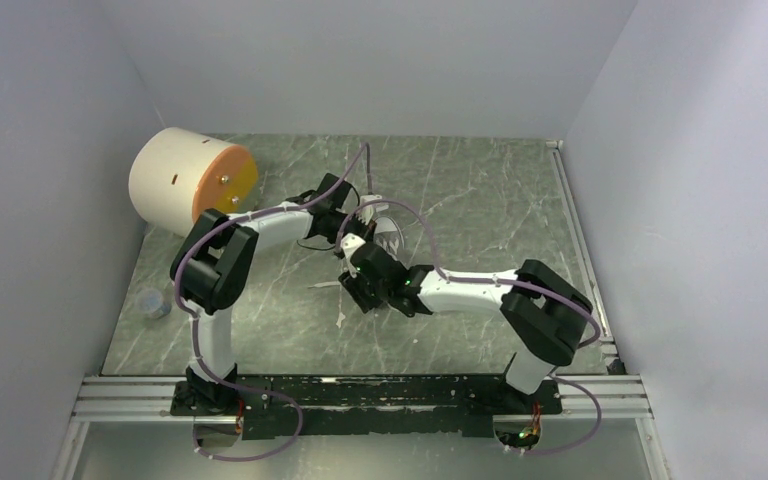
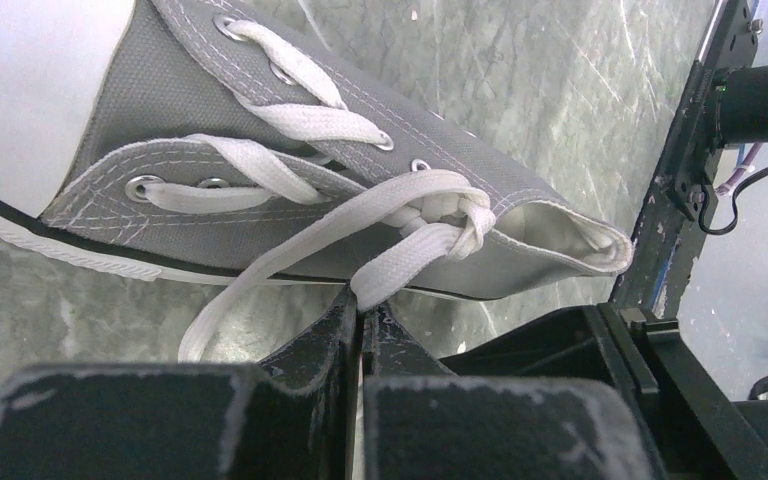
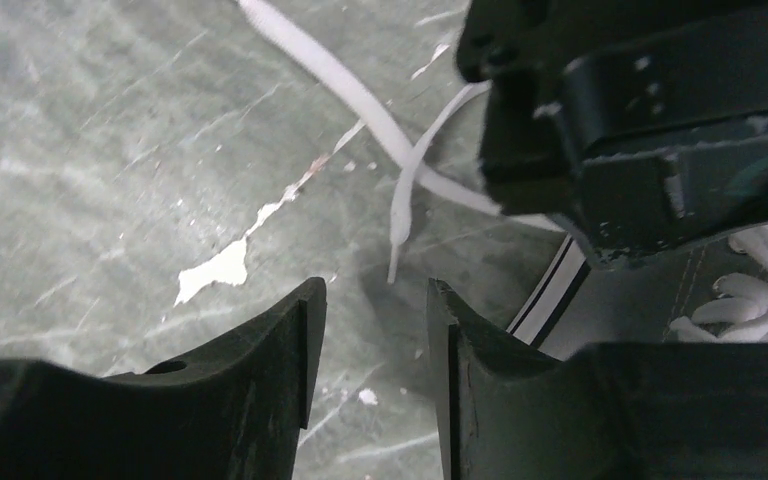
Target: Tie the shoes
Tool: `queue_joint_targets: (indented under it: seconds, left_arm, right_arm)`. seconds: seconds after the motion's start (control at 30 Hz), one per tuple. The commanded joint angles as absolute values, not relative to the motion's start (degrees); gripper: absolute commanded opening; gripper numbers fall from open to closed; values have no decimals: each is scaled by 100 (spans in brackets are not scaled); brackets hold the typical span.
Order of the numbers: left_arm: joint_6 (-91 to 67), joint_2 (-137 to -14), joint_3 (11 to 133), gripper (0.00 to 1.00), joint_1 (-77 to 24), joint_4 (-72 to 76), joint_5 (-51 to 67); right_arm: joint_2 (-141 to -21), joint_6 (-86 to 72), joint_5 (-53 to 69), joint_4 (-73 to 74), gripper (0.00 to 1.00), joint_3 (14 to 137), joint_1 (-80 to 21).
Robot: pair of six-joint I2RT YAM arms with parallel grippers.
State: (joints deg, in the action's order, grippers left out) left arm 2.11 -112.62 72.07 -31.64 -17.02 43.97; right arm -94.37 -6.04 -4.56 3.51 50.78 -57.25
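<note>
Two risks stood out, by my judgement. First, the half knot (image 2: 447, 214) at the top eyelets looked loose. The left gripper (image 2: 362, 312) was clamped on one lace (image 2: 400, 262) and nothing held the other strand. Any tug could therefore have slackened the crossing or dragged the light sneaker (image 2: 150, 110) across the table (image 2: 560, 90). Second, the free lace end (image 3: 401, 215) was thin and limp, just beyond the right gripper (image 3: 370, 335). Whether it rested on the table or hung just over it I could not tell. A grasp there could have missed it or caught only the tip. The two wrists also sat so near each other that a reach might have knocked the left one.

The sneaker lay on the table toward the middle and slightly far, between the two wrists. In the top view the arms hid most of it.

On the left, the fingers were pressed together with no gap, pinching the flat white lace that ran from the knot down into them. On the right, the fingers stood apart with a moderate gap and nothing between them. They touched neither lace nor sneaker and sat low over the bare table, near the left gripper.
</note>
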Motion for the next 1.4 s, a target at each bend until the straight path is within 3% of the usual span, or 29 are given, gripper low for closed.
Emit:
queue_joint_targets:
  seconds: [0.0,0.17,0.23,0.47,0.7,1.07,1.37]
  left_arm:
    - [140,-11267,7213,5,-3129,-1620,4424]
    - [65,-11206,7140,5,-3129,-1549,4431]
    - [46,-11214,7156,5,-3129,-1555,4438]
    - [78,-11084,7136,5,-3124,-1640,4370]
    - [127,-10832,7050,5,-3129,-1747,4295]
    - [-185,-10466,6750,5,-3129,-1512,4351]
    - [-419,-10382,6714,5,-3138,-1254,4434]
  right_arm:
    - [-9631,-1018,-1331,-284,46,4979,-5798]
    - [-9929,-1144,-1538,-474,47,4948,-5895]
    - [-10069,-1100,-1514,-489,40,4975,-5941]
    - [-9828,-853,-1292,-345,0,4920,-6080]
    - [-8974,-1269,-1048,1425,0,5179,-6072]
    - [-7432,-2196,-1894,2965,0,5040,-5940]
    - [-7271,-2915,-2250,4293,0,5349,-4844]
